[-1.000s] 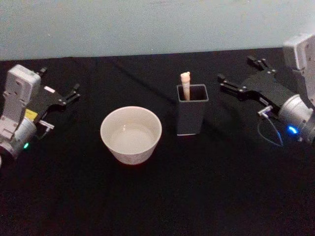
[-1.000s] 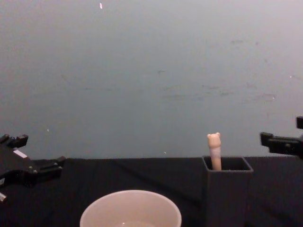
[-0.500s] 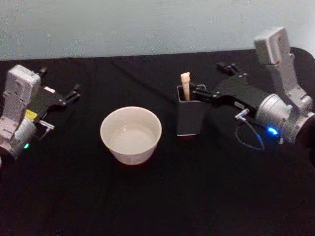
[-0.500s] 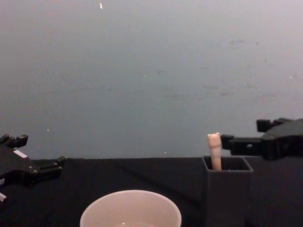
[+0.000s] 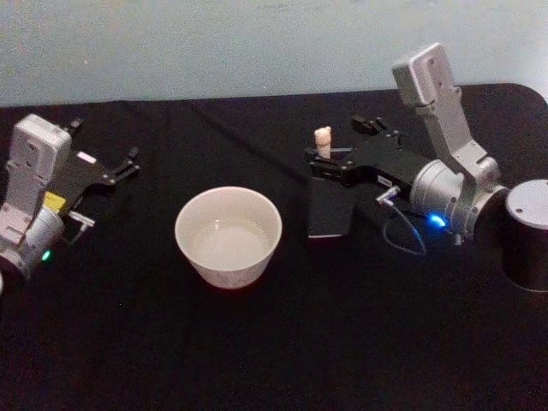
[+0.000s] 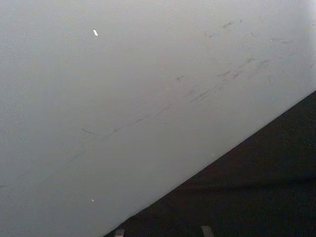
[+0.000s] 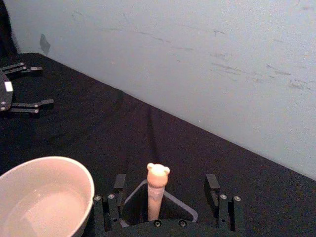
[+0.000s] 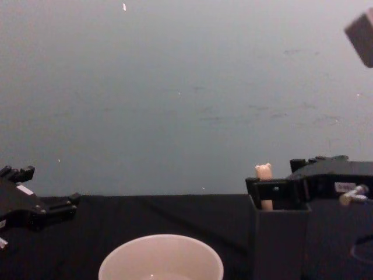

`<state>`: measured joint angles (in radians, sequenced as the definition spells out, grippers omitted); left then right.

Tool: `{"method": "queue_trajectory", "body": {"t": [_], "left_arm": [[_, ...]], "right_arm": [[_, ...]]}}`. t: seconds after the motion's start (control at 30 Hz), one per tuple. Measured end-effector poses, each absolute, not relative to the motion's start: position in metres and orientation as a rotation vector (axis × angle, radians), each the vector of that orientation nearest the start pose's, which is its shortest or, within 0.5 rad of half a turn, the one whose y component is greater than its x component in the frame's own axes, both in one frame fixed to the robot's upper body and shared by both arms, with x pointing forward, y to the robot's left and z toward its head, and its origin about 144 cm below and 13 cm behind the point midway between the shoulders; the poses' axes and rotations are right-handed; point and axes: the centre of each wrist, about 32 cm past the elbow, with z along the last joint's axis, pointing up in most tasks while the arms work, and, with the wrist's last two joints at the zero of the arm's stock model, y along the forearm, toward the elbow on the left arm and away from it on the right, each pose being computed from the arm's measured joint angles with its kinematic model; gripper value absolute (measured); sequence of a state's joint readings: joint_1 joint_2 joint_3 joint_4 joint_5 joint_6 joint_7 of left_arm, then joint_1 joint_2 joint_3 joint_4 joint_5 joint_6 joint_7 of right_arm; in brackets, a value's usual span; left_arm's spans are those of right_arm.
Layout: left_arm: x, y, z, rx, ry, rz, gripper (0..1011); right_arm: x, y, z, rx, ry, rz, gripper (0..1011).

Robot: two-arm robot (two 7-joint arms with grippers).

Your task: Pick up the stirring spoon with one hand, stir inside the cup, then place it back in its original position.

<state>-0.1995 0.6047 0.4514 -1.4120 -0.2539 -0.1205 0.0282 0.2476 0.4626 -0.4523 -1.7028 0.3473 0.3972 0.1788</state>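
Could clip the holder [image 5: 330, 210] rim, or tip it, by closing off-centre on the spoon [image 7: 158, 190]. Stands upright in that holder beside the cup [image 5: 228, 235], bear knob up, long axis vertical. Straddled by the right gripper [image 7: 165, 183], jaws wide, seemingly not touching. Leaves the left gripper [image 5: 104, 141] idle at the desk's [image 5: 274, 360] left, jaws apart.

a black cloth [image 5: 274, 360] lies flat across the whole near ground and reaches back to the wall [image 5: 214, 43], which is pale grey-blue and plain. a faint crease [image 5: 248, 137] runs slantwise over the cloth's far part. the wall bears thin dark scuffs [image 8: 262, 114] and, high up, a small white speck [image 8: 123, 7].
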Motion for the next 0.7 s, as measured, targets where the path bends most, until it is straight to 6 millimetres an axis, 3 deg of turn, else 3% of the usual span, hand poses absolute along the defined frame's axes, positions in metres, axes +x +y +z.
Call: {"method": "queue_trajectory", "body": {"t": [0.7], "left_arm": [[0.489,0.310,1.140,0.304,-0.285,1.248,1001]], "right_arm": [[0.503,-0.201,1.225,-0.336,0.049,-0.993,1002]]}}
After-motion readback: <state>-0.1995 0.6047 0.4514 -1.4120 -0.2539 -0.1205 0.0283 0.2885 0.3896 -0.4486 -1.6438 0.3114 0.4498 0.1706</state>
